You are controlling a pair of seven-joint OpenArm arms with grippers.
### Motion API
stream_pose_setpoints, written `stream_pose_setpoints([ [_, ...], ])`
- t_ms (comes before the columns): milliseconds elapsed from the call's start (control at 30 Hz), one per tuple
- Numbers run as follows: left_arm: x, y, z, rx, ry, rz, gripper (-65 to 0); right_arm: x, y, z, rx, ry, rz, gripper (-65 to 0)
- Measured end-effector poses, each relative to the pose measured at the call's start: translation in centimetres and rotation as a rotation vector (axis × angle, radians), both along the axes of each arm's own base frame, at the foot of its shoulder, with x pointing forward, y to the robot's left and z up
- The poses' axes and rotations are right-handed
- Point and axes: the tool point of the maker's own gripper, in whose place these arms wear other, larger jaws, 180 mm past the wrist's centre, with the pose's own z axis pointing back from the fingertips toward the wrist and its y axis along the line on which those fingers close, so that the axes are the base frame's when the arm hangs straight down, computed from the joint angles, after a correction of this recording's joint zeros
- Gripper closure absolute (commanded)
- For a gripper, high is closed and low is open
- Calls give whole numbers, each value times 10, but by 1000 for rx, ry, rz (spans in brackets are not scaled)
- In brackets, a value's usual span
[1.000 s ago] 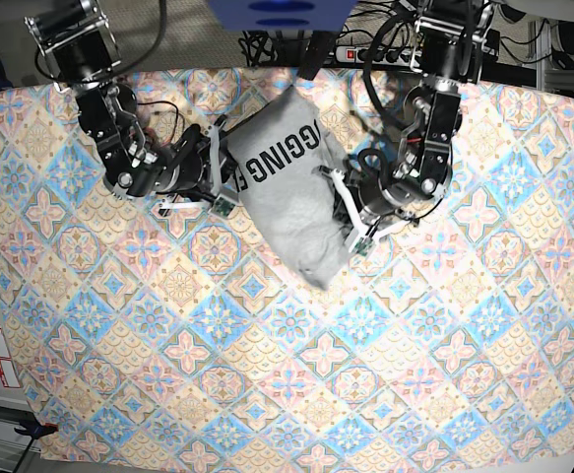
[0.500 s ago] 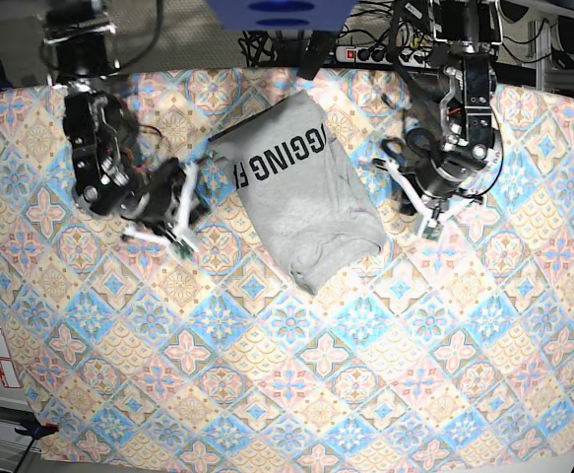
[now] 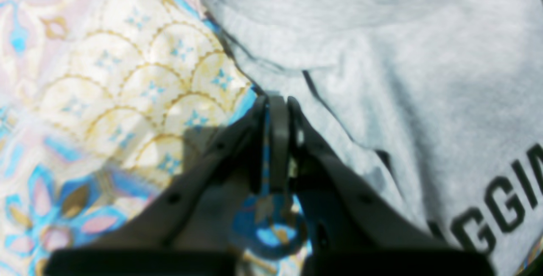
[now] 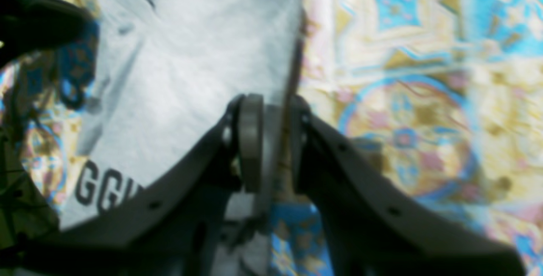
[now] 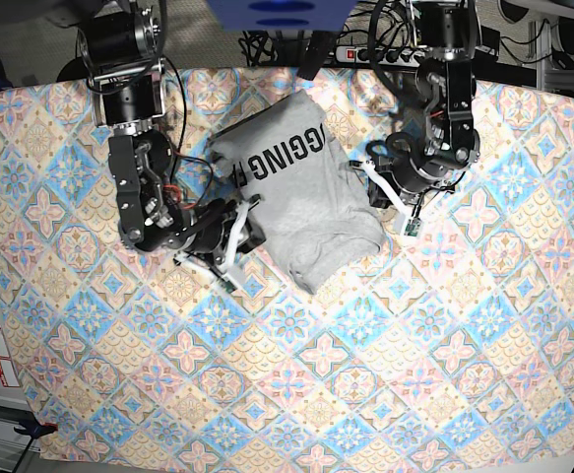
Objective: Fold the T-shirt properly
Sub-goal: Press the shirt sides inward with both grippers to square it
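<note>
The grey T-shirt (image 5: 301, 202) lies folded into a tilted oblong on the tablecloth, black lettering up at its far end. My right gripper (image 5: 239, 232) is at the shirt's lower left edge. In the right wrist view the gripper (image 4: 271, 102) has its jaws almost together over the shirt (image 4: 191, 55), with grey fabric showing in the narrow gap; I cannot tell whether it is pinched. My left gripper (image 5: 383, 197) is at the shirt's right edge. In the left wrist view the gripper (image 3: 275, 100) is shut, tips at the edge of the shirt (image 3: 424, 76), nothing held.
The tile-patterned tablecloth (image 5: 365, 374) covers the whole table. A power strip and cables (image 5: 365, 49) lie behind the far edge. A blue object (image 5: 282, 12) hangs over the top middle. Both arm bases stand at the far corners.
Both arms had pulled back from the shirt half a second ago. Both grippers have since moved in to the shirt's side edges, the right gripper lower down than one second ago.
</note>
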Motion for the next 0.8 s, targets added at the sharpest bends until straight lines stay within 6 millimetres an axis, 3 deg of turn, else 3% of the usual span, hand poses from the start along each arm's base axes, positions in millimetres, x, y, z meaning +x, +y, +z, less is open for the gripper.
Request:
stream_pose_setpoints([
  [233,3,0,-16,-15,48,7,0,-18,17,-9,-26,23,84,-105],
  [433,36,-3,-19,-59,-1,32,0,-42,33,-21,-32,59,152,-105],
  [633,65,-7,-23,-110,-24,61,0,-68,1,-47,-46,130,117,-105],
  [800,78,-21,-22,-113,-24,29,0,-67,-28,-50,-33,124,23,-105],
])
